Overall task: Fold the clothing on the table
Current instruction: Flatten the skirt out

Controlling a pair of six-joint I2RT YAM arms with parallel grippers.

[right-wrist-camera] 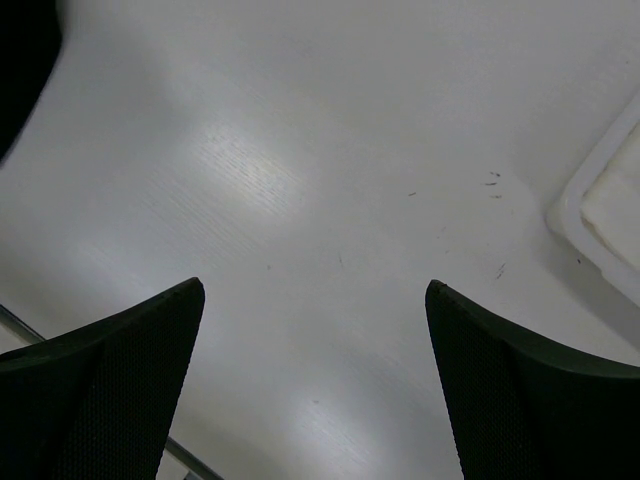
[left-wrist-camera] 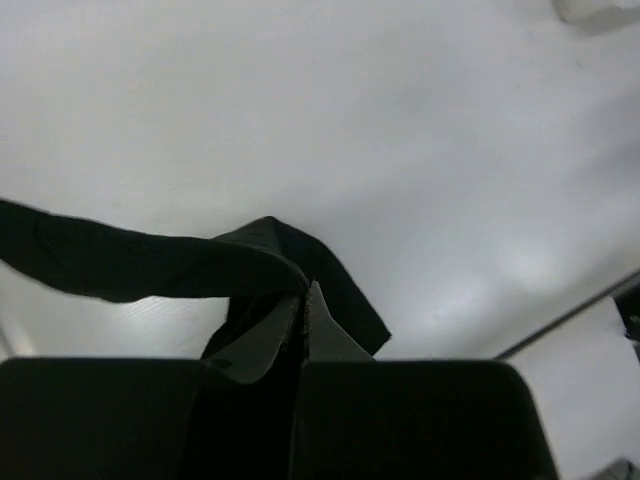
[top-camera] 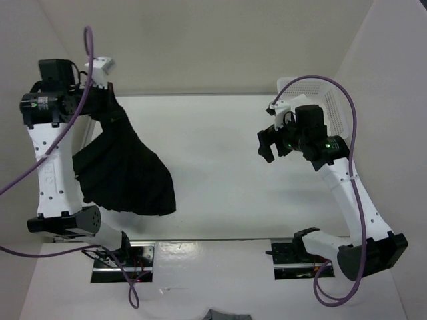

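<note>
1. Well, the left gripper is raised high at the far left of the table with its arm reared upright; its jaws are clamped on an edge of the black skirt;
2. the right gripper hovers over the right side, near the white basket; its jaws are spread wide and hold nothing;
3. the black skirt hangs from that pinch in pleats, fanning wider toward the near left; I cannot tell whether its hem touches the surface.
</note>
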